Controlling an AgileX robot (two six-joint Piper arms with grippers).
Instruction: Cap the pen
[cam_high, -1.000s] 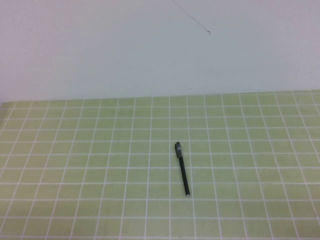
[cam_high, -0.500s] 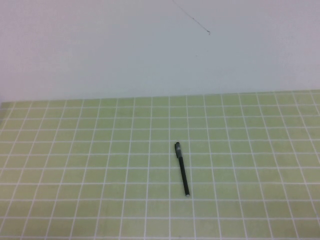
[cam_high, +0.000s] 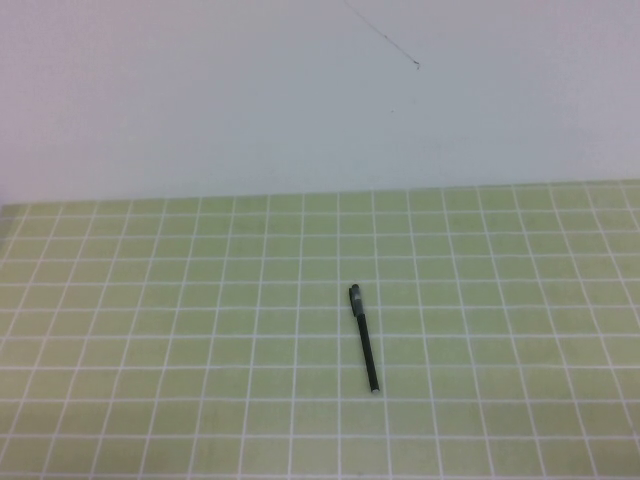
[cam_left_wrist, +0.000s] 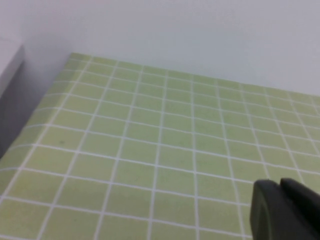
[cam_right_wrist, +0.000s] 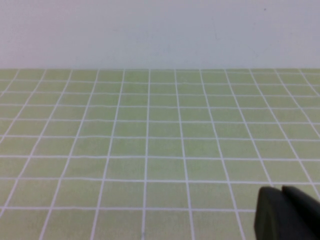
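Note:
The pen (cam_high: 365, 341) is a thin black stick lying on the green grid mat (cam_high: 180, 330), just right of the middle. Its far end is a little thicker and greyish, and its near end has a small silvery tip. Neither arm shows in the high view. My left gripper (cam_left_wrist: 278, 183) hangs over bare mat, with its black fingers pressed together and nothing between them. My right gripper (cam_right_wrist: 281, 189) also hangs over bare mat, fingers together and empty. The pen does not show in either wrist view. No separate cap piece is in view.
A white wall (cam_high: 300, 100) stands behind the mat's far edge. A grey-white ledge (cam_left_wrist: 7, 62) runs beside the mat's edge in the left wrist view.

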